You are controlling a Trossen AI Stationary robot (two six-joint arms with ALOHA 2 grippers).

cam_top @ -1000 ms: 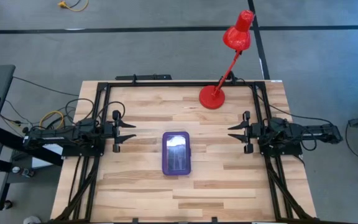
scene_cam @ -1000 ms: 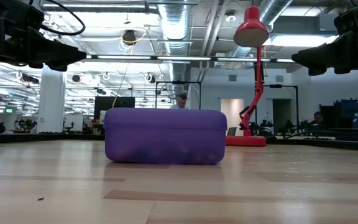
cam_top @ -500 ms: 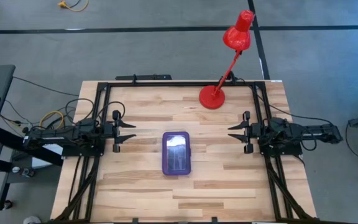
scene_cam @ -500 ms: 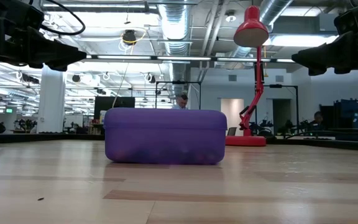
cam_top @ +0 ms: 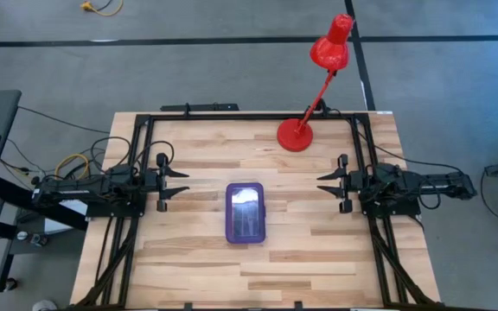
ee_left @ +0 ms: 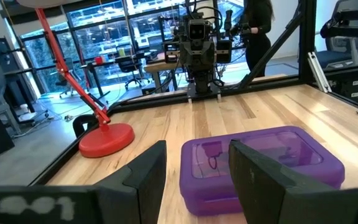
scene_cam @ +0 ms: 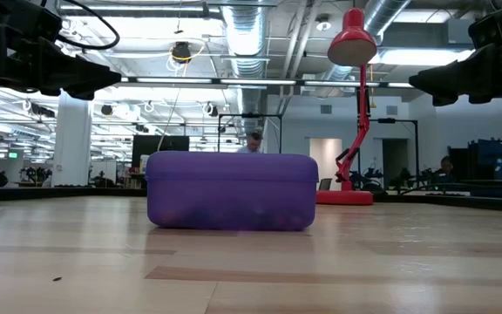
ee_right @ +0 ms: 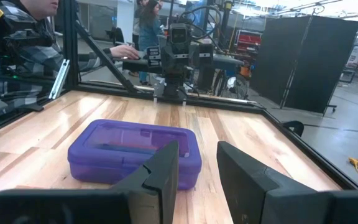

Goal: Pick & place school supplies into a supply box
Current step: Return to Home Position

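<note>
The purple supply box [cam_top: 245,212] lies flat on the table's middle with its lid closed, also seen as the purple box [scene_cam: 231,191], [ee_left: 260,158], [ee_right: 129,149]. Faint dark shapes show through its lid; no pencils, pens or scissors lie outside it. My left gripper [cam_top: 182,183] hovers open left of the box, raised above the table, fingers [ee_left: 145,177] pointing toward it. My right gripper [cam_top: 322,185] hovers open right of the box, likewise raised, fingers [ee_right: 166,168] pointing at it.
A red desk lamp stands with its base [cam_top: 295,135] near the table's far edge, its head [cam_top: 333,41] reaching past the edge. A black frame [cam_top: 232,116] runs around the table. People stand in the room beyond the table. Bare wood [cam_top: 197,259] surrounds the box.
</note>
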